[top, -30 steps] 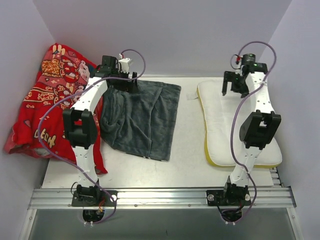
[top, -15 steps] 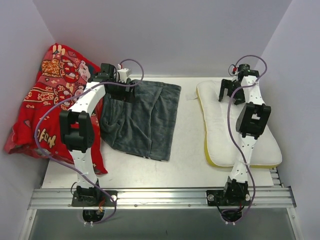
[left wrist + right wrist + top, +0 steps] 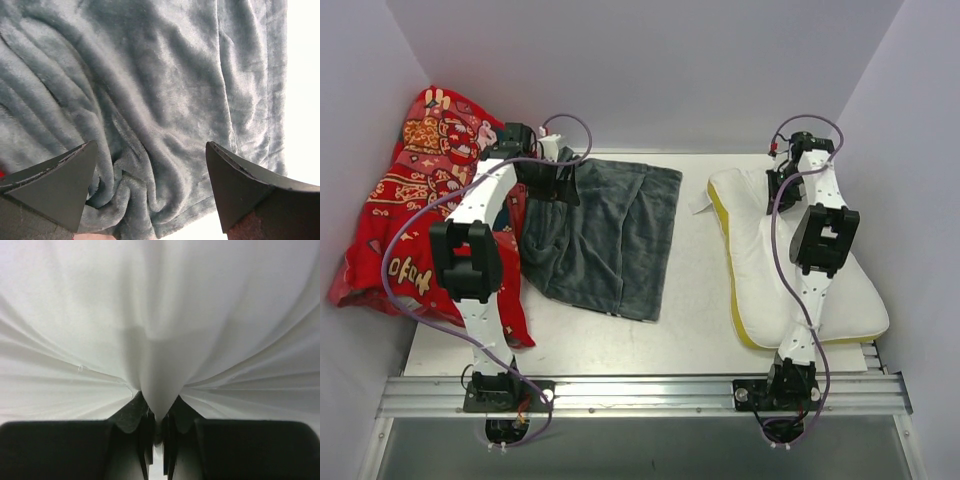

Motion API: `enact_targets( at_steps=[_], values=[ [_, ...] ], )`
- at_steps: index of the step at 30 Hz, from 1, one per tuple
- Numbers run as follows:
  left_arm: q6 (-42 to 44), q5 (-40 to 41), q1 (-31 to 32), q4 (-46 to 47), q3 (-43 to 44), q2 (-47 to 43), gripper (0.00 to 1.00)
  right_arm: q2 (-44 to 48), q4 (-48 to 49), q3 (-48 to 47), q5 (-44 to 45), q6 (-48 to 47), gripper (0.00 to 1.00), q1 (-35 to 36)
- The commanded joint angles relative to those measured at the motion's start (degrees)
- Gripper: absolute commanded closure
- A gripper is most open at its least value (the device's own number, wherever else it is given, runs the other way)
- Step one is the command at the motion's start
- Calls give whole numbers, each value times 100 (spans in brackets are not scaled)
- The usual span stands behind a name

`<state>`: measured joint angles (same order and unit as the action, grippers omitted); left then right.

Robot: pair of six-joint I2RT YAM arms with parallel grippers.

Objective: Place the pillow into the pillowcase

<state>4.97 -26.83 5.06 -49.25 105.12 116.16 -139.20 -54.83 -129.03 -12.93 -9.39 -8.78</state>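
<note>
The pillow [image 3: 770, 260], white with a yellow band along its left edge, lies on the right half of the table. My right gripper [image 3: 784, 186] is at its far end, shut on a pinch of the white pillow fabric [image 3: 159, 360], which bunches into folds between the jaws. The pillowcase [image 3: 610, 235] lies flat, dark grey-blue plush face up, left of centre. My left gripper [image 3: 552, 183] hangs over its far left corner, open, with rumpled plush pillowcase [image 3: 150, 100] below the wide-apart fingers [image 3: 55, 185].
A red printed cloth [image 3: 415, 210] is heaped against the left wall. Purple-grey walls close in the back and both sides. A metal rail [image 3: 640, 392] carrying the arm bases runs along the near edge. Bare white tabletop [image 3: 695, 270] separates pillowcase and pillow.
My right gripper dropped onto the pillow's far end and shut on its fabric; that end has lifted, showing more yellow band. My left arm shifted a little to the left, still open.
</note>
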Motion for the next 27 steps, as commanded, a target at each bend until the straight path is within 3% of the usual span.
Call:
enact_targets(
  at_steps=[1,6,10,12,19,27],
  values=[
    [21,-182,-49,-119,255,-93,3,514,-969,81,-490,-651,100,-45],
    [74,-59,-31,-102,211,-286,3,1708,-1003,-158,-712,-2204,100,279],
    [48,-59,-23,-111,184,-418,3,2571,-1012,685,-334,-3979,100,999],
    [-5,11,39,-76,175,-480,4,2888,-1012,932,-368,-4211,100,1332],
    [-470,950,750,521,-334,-630,5,3206,-803,1292,-861,-4195,100,1879],
    [-945,1760,1699,1120,-203,117,16,3802,411,3225,-922,-2948,100,1669]
  ],
)
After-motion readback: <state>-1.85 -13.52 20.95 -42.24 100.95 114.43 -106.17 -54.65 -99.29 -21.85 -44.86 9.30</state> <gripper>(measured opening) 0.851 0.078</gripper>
